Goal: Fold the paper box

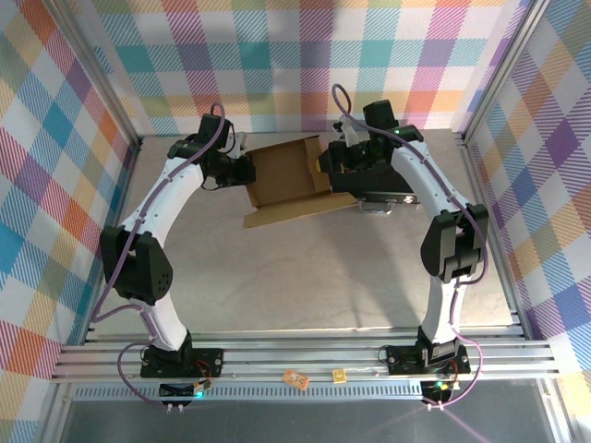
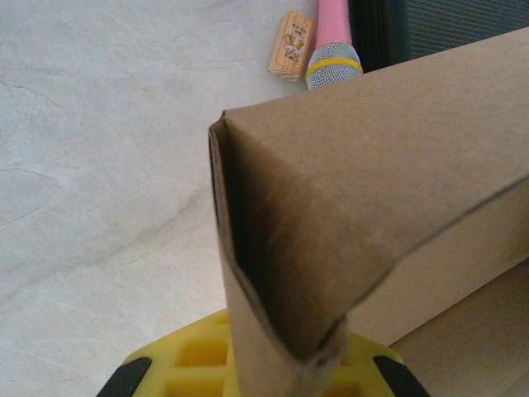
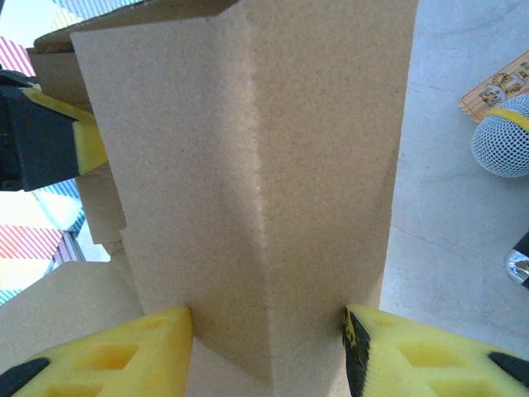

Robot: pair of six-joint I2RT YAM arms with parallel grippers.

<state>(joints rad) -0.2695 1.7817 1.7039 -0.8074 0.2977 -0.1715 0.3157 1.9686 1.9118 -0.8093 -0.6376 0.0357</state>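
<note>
Ideally, the left claw (image 2: 263,376), clenched on a wall of the paper box (image 2: 372,190), anchors it while the right claw (image 3: 267,351), grip unclear, squares the crease between its jaws.

Brown paper box (image 1: 286,175), yellow gripper pads (image 3: 116,356), pink microphone (image 2: 333,25), plaid walls (image 1: 277,55), grey marbled table (image 1: 295,277).

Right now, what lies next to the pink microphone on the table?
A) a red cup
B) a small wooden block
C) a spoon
B: in the left wrist view, a small wooden block lies right beside the microphone.
</note>
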